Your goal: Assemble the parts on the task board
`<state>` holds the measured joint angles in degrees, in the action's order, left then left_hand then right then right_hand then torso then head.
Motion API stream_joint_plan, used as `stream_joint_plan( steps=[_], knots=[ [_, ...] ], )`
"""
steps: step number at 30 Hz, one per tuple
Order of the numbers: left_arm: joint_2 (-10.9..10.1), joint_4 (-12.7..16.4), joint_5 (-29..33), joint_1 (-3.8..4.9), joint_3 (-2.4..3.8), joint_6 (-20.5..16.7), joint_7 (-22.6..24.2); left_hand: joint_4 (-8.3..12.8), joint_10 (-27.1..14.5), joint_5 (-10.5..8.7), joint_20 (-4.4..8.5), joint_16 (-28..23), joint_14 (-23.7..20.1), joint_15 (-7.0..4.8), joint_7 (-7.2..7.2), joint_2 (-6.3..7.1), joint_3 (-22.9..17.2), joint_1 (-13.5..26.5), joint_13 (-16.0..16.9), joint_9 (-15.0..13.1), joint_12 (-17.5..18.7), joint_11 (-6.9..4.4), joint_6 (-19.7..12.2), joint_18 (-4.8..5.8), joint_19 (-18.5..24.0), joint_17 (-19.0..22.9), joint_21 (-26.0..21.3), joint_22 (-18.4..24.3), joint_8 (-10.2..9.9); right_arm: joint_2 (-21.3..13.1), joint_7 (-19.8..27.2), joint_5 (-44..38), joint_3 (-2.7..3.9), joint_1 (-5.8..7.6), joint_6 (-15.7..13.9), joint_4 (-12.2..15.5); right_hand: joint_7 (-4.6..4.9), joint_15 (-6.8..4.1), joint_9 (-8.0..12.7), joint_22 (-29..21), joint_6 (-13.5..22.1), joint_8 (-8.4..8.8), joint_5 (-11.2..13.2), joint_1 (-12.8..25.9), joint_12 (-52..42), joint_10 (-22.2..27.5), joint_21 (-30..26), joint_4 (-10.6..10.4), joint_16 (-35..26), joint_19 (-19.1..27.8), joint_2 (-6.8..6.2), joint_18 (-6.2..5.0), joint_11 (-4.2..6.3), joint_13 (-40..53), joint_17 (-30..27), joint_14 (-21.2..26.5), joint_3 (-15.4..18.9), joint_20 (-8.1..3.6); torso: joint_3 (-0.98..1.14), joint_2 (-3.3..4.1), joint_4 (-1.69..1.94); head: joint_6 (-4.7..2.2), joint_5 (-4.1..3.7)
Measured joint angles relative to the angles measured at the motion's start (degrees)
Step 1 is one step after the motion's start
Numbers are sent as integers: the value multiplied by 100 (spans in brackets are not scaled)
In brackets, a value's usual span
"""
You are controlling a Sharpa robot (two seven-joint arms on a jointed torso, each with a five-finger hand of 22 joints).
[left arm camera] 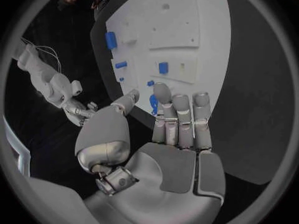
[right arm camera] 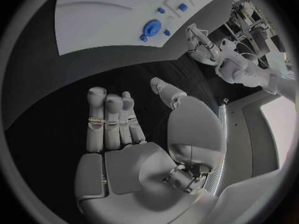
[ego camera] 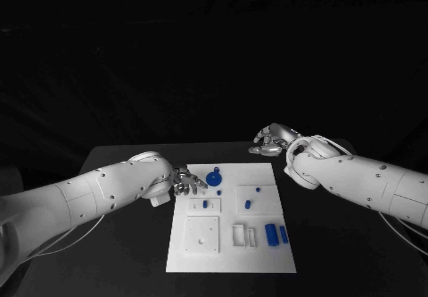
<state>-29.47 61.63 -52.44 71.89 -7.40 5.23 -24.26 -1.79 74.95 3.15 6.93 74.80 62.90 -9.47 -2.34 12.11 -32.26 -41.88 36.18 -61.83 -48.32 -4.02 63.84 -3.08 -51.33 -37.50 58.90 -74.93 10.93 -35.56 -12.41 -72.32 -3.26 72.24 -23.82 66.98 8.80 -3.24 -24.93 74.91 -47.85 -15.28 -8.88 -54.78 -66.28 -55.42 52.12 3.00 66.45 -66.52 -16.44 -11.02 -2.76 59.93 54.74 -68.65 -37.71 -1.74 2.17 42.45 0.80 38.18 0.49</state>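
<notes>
White task board (ego camera: 201, 257): mid-table, blue parts (ego camera: 276, 234) on it.
Left hand (ego camera: 185, 183): fingers apart, empty (at board's left edge).
Right hand (ego camera: 270, 140): fingers loosely apart, empty, beyond far-right corner.

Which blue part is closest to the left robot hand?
The small blue peg by the board's left edge, just beside the left robot hand. The other blue parts lie farther from that hand.

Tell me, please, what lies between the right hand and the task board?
Nothing: in the right wrist view, bare black table separates the right hand from the task board.
</notes>
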Motion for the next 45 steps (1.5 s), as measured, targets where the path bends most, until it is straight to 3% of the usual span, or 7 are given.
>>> stream_joint_plan(
  steps=[4, 7, 13, 20, 31, 39, 45],
  knots=[
    [13, -257, 16, 146, 10, 36, -14, 216, -56, 4, -27, -49, -70, 28, -38, -185, 93, -201, -31, 59, 56, 55, -161, 0, 88, 36, -39, 1, -92, -8, 0, 1, 0, -1, 0, 0, -2, 0, 5, 0, -2, 0, 0, 0, 0, 0, 0, 0, 0, 0, 0, 0, 0, -1, 0, 0, 0, 0, -1, 1, 3, -33, 6],
    [64, -530, -18, 185, 12, 42, -16, 327, -65, 79, -27, -70, -79, 37, -69, -275, 134, -291, -38, 96, 56, 65, -198, 0, 87, 44, -58, 1, -99, -7, 0, 1, 0, -1, 0, 3, -5, 0, 5, 0, -5, 0, 0, 0, 0, 0, 0, 0, 0, 0, 0, 0, 0, -5, -1, 0, 0, 1, -1, 5, 3, -63, 9],
    [262, -972, -158, 218, 6, 45, -6, 358, -85, 57, -27, -98, -100, 58, -88, -276, 166, -291, -63, 169, 85, 84, -279, -1, 87, 68, -88, 1, -143, 5, 0, 2, 0, -1, -2, -4, 13, 0, 5, 0, 13, 0, 0, 0, 0, 0, 0, 0, 0, 1, 0, 0, 0, -5, -5, 0, 0, 1, -9, 14, -6, -101, 6],
    [556, -1504, -315, 244, 9, 44, 44, 317, -150, -1, -27, -134, -132, 92, -141, -228, 175, -243, -93, 335, 130, 144, -516, -1, 87, 103, -123, 2, -333, 3, 0, 2, 0, -2, -3, 21, 13, 0, 9, 0, 13, 0, 0, 0, 0, 0, 0, 0, 0, 2, 0, 0, 0, -5, -5, 0, 0, 2, -11, 24, -12, -122, 27],
    [940, -2042, -423, 217, -18, 134, 131, 132, -219, 0, -27, -158, -147, 150, -182, -49, 123, -153, -99, 570, 156, 197, -675, 0, 86, 115, -149, 2, -498, -5, 0, 3, 1, -1, -6, 88, 11, 0, 10, -1, 13, 0, 0, 0, 1, -1, 0, 0, 0, 3, 0, 0, 0, -11, -5, 0, 0, 3, -15, 57, -26, -137, 50],
    [1140, -2315, -490, 58, -45, 161, 189, 89, -220, 0, -27, -158, -160, 164, -210, -23, 103, -180, -99, 621, 156, 198, -709, 0, 86, 115, -149, 3, -521, -21, 0, 3, 4, 5, -10, 145, 5, 0, 10, -1, 14, 0, 0, 0, 1, -1, 0, 0, 0, 10, 0, 0, 0, -10, -5, 0, 0, 11, -29, 104, -49, -152, 52],
    [1186, -2469, -533, 8, -52, 161, 222, 73, -220, 0, -27, -158, -168, 173, -222, -23, 88, -180, -99, 635, 156, 198, -759, 0, 86, 115, -149, 3, -521, -44, 0, 3, 14, 25, -13, 203, 1, 1, 10, 4, 12, 0, 0, 0, 1, -1, 0, 0, 0, 11, 0, 0, -1, -15, -5, 0, 0, 11, -40, 136, -64, -157, 42]
  ],
)
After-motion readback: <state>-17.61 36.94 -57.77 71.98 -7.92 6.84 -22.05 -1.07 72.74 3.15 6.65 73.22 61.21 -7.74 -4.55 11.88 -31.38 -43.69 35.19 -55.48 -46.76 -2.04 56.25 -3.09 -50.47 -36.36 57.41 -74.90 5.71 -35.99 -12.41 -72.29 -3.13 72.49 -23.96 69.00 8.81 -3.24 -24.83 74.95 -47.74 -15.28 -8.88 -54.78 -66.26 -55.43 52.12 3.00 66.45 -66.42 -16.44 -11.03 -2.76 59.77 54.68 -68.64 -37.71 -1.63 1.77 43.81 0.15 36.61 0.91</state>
